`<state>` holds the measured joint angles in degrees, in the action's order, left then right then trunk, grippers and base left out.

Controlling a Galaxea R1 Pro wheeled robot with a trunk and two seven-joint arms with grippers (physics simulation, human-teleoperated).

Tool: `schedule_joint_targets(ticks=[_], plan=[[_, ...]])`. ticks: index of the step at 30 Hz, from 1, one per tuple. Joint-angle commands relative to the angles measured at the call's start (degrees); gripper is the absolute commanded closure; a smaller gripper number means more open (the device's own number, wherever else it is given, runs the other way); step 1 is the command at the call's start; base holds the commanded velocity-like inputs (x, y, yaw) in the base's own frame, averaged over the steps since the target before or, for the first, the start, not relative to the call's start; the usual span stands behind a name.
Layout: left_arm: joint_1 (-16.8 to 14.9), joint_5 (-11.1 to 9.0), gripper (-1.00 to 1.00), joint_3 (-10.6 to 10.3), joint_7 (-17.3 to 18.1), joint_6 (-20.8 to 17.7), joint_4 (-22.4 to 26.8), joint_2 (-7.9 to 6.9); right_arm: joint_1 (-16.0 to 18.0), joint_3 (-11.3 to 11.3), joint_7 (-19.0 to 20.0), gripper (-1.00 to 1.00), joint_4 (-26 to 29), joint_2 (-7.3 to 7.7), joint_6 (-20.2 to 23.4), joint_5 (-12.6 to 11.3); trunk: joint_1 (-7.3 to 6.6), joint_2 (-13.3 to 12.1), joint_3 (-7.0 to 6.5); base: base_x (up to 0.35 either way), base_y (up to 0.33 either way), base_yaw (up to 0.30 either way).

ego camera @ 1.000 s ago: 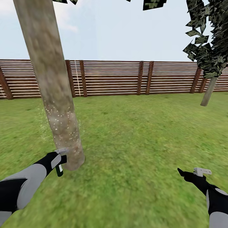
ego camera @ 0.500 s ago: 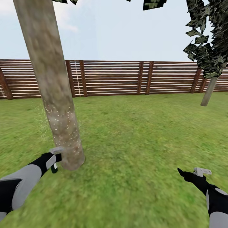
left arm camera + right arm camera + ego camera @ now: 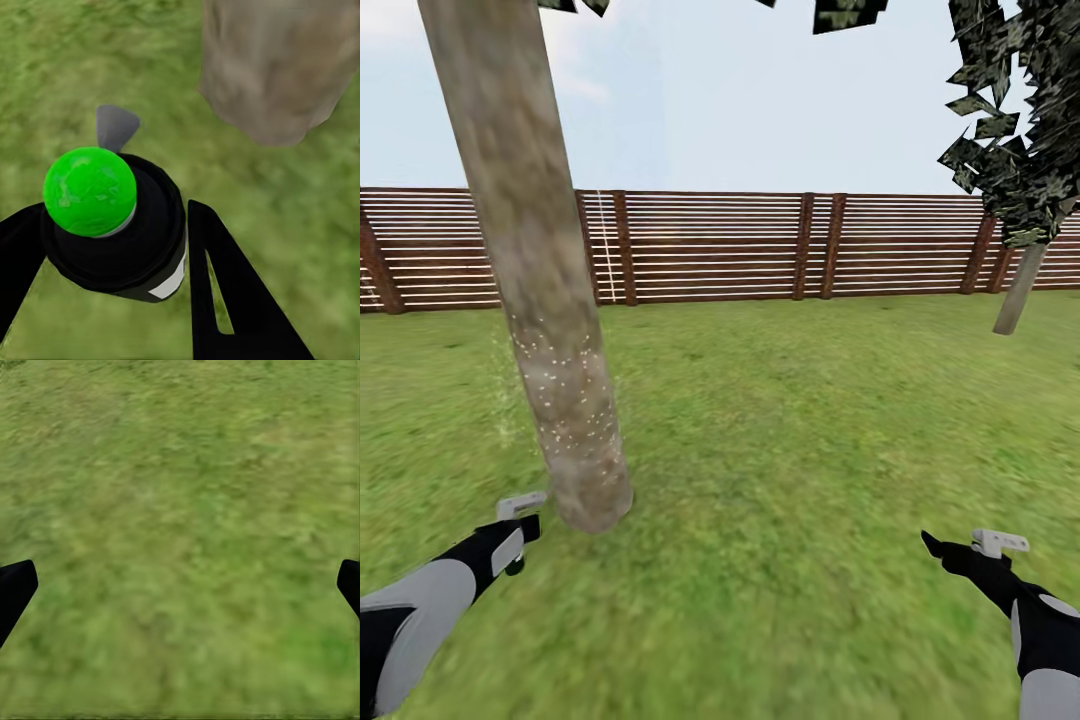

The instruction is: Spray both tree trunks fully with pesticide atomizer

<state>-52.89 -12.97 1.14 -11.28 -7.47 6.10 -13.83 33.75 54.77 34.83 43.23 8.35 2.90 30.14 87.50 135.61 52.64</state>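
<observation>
The near tree [image 3: 536,270] rises thick and pale at the left, and whitish pesticide speckles [image 3: 565,385] dot its lower trunk. My left gripper [image 3: 516,528] is shut on the pesticide atomizer [image 3: 520,503] just left of the trunk's base, a little apart from it. In the left wrist view the atomizer [image 3: 112,225] is a black body with a green cap held between my black fingers [image 3: 225,292], with the trunk's base [image 3: 274,67] ahead. The second tree [image 3: 1020,285] stands far right by the fence. My right gripper [image 3: 950,548] hangs open over grass, and its fingertips [image 3: 15,592] sit wide apart.
A brown slatted fence [image 3: 760,245] closes the far side of the lawn [image 3: 800,420]. Dark leaf clusters [image 3: 1020,120] hang at the upper right. Open grass stretches between the two trees.
My left arm has drawn back and down to the left with the atomizer, away from the trunk's base. The right arm has not moved.
</observation>
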Motion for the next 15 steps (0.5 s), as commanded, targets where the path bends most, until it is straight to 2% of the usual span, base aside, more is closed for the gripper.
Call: schedule_joint_targets(ticks=[1,5,10,14,15], plan=[[0.3,0.05,1.0,-0.08,0.01,1.22,0.04,0.06,0.0,-0.01,-0.01,-1.0,-0.01,0.0,0.0,0.01,0.0,0.0,-0.01,-0.249,0.202,0.0],[0.58,0.09,1.0,-0.13,0.11,2.6,0.4,0.26,0.0,0.14,-0.02,-1.0,-0.14,-0.05,0.0,-0.23,0.0,0.0,-0.01,-0.251,0.204,0.0],[0.6,2.29,1.0,-0.1,0.19,2.63,1.14,0.54,0.0,0.13,0.03,-1.0,-0.07,-0.09,0.0,-0.32,0.0,0.0,-0.01,-0.253,0.205,0.0],[0.6,2.42,1.0,-0.15,0.29,2.66,1.02,0.56,0.0,0.03,-0.09,-1.0,-0.04,-0.09,0.0,-0.19,0.0,0.0,-0.01,-0.254,0.208,0.0],[0.63,2.45,1.0,-0.16,1.38,2.69,0.78,0.56,0.0,0.01,-0.1,-1.0,-0.02,-0.09,-0.04,-0.15,0.0,0.0,-0.01,-0.254,0.216,0.0]])
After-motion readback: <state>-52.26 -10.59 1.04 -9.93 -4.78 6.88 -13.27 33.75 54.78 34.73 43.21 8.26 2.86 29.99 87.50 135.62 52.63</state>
